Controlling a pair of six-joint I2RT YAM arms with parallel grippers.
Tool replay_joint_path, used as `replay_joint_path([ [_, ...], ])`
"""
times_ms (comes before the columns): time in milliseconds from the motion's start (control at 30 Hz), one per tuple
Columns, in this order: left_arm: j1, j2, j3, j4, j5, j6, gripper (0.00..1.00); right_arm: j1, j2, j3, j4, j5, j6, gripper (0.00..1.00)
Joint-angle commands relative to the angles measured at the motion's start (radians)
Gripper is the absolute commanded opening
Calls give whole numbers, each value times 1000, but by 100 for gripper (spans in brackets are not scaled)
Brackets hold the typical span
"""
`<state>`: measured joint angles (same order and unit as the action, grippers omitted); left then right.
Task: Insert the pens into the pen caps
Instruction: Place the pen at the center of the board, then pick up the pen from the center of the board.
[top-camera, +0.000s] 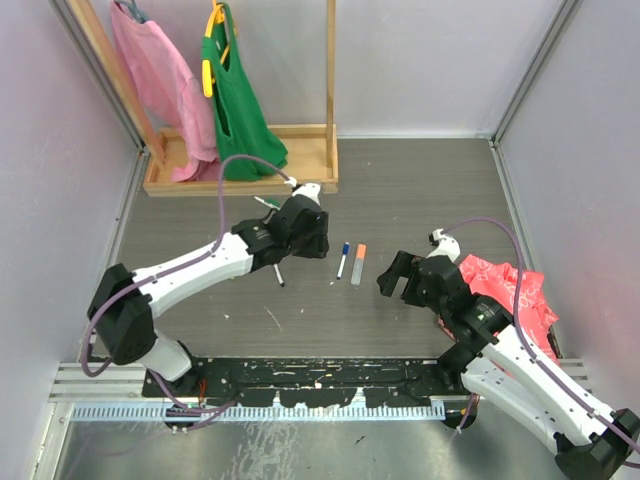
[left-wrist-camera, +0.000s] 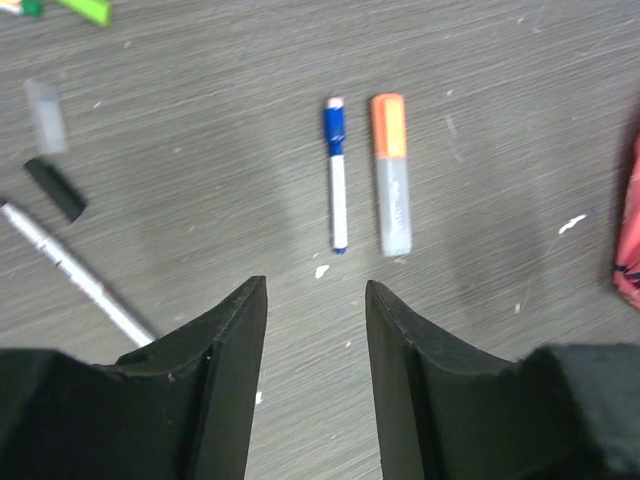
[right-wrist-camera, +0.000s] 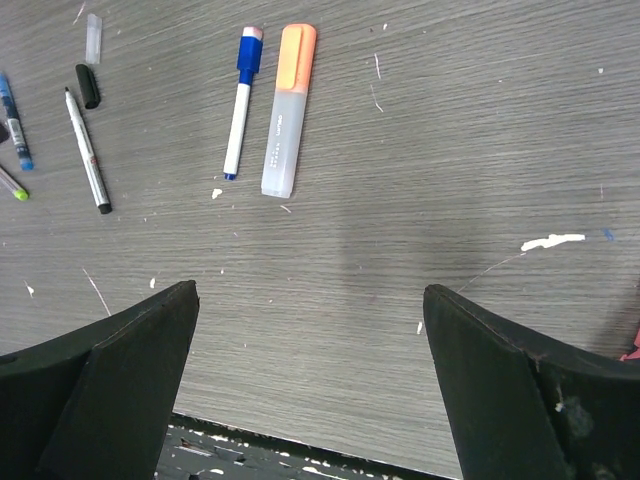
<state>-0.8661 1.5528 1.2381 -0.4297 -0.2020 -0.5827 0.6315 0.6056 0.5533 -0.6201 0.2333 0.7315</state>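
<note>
as the blue pen (left-wrist-camera: 337, 175) and orange pen (left-wrist-camera: 392, 175) lie together on the counter (left-wrist-camera: 500, 100) seemingly capped, the left claw (left-wrist-camera: 315, 285) hovers partly open and empty, the right claw (right-wrist-camera: 310, 292) wide, likely free for the black cap (left-wrist-camera: 55, 188).

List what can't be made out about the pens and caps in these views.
Top view: the left arm covers whatever lies beneath it.
Left wrist view: the white pen runs behind the left gripper; green items are cut by the top edge, pen or cap unclear; the clear cap is blurred.
Right wrist view: the blue pen is cut by the left edge; the orange highlighter has print too small to read.
</note>
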Motion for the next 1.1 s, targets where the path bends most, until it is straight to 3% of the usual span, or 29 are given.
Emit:
replay_joint_path([
  [0, 15, -128, -78, -62, -69, 32, 47, -3, 23, 64, 51, -5, -23, 99],
  [300, 57, -342, -284, -108, -110, -6, 57, -3, 20, 67, 40, 66, 21, 99],
  [433, 66, -420, -352, -130, -147, -41, 74, -3, 11, 65, 26, 61, -5, 99],
  [600, 79, -486, -435, -141, -172, -93, 76, -3, -10, 62, 4, 69, -28, 99],
  [733, 81, -508, -478, -146, -209, -134, 78, -3, -17, 61, 2, 63, -41, 99],
  [867, 89, -502, -509, -126, -224, -170, 92, -3, -14, 64, -10, 70, -47, 99],
  [1067, 100, -409, -497, -54, -229, -176, 92, -3, 3, 61, -3, 53, -49, 99],
])
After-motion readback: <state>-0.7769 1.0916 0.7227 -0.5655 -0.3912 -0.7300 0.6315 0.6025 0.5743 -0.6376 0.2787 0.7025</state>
